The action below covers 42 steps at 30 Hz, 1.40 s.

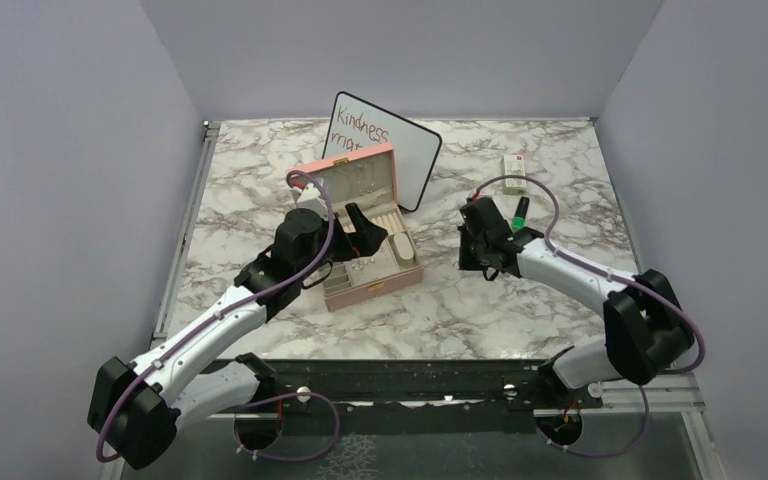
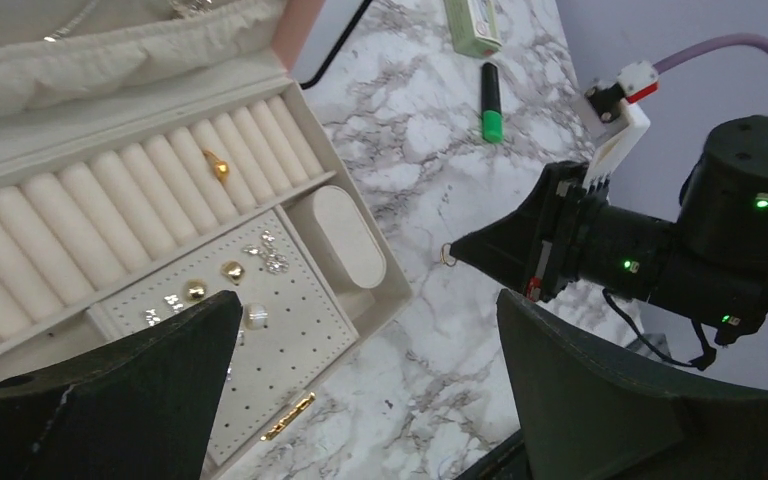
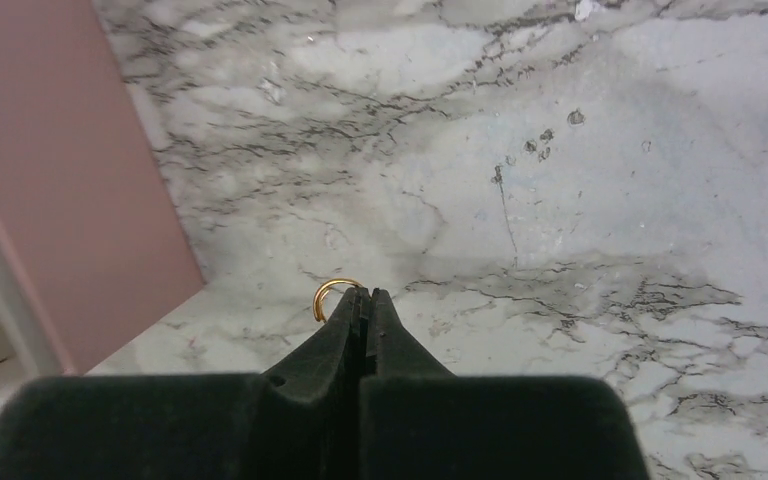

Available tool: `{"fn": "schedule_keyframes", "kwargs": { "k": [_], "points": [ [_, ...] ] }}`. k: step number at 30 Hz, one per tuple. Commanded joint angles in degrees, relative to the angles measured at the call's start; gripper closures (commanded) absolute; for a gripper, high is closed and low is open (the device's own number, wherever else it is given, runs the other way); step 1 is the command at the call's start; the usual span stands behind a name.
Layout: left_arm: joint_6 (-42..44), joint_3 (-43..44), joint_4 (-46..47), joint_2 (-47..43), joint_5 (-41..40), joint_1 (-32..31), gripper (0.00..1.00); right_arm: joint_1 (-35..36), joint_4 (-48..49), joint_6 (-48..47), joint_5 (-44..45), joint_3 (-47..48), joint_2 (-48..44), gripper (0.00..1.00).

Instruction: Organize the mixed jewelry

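The pink jewelry box [image 1: 375,285] lies open in the middle of the table. In its cream tray [image 2: 395,290] a gold ring [image 2: 217,165] sits in the ring rolls. Gold studs [image 2: 231,270], a pearl [image 2: 253,316] and sparkly bits [image 2: 270,255] rest on the perforated pad. My left gripper [image 2: 365,310] hangs open over the box, holding nothing. Just right of the box, low over the marble, my right gripper [image 3: 365,292] is shut, with a thin gold ring [image 3: 328,292] pinched at its tip. That ring [image 2: 447,255] also shows in the left wrist view.
A whiteboard [image 1: 400,150] leans behind the box. A white-green packet [image 1: 513,165] and a green marker [image 1: 521,208] lie at the back right of the table. The box's pink side wall [image 3: 90,200] stands close on the left of my right gripper.
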Motion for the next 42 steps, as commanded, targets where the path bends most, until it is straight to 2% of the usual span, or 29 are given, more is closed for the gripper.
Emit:
{"fn": "schedule_keyframes", "kwargs": {
  "k": [1, 5, 10, 11, 20, 26, 30, 35, 37, 42],
  "points": [
    [-4.5, -0.5, 6.7, 2.9, 9.9, 0.1, 0.01, -0.3, 3.1, -0.5, -2.6, -1.1, -6.5, 0.99],
    [-6.9, 0.0, 10.8, 6.3, 14.8, 0.1, 0.04, -0.3, 5.6, -0.7, -8.2, -1.0, -10.4, 0.99],
    [-10.6, 0.8, 17.6, 12.6, 21.0, -0.5, 0.26, -0.3, 10.7, 0.0, -16.3, -1.9, -15.2, 0.99],
    [-11.6, 0.8, 18.9, 14.0, 21.9, -0.8, 0.28, -0.3, 11.6, 0.3, -17.5, -2.1, -16.0, 0.99],
    [-12.9, 6.0, 21.7, 22.1, 24.0, -3.8, 0.31, -0.3, 14.7, 1.3, -24.9, -1.2, -17.6, 0.99],
    [-13.3, 6.0, 22.4, 24.3, 24.8, -4.4, 0.61, -0.3, 15.8, 2.6, -26.4, -1.3, -18.1, 0.99],
    [-13.2, 5.8, 22.6, 24.7, 25.2, -4.4, 0.75, -0.3, 16.1, 3.2, -26.6, -1.4, -18.2, 0.99],
    [-12.7, 6.1, 22.6, 24.9, 24.7, -4.4, 0.87, -0.3, 16.4, 3.3, -27.0, -1.5, -18.0, 0.99],
    [-12.4, 6.3, 22.7, 25.1, 24.6, -4.4, 0.99, -0.3, 16.6, 3.1, -27.2, -1.7, -18.1, 0.99],
    [-11.0, 6.6, 22.7, 24.5, 24.1, -4.4, 1.0, -0.3, 16.6, 3.5, -26.7, -2.1, -18.6, 0.98]
  ]
}}
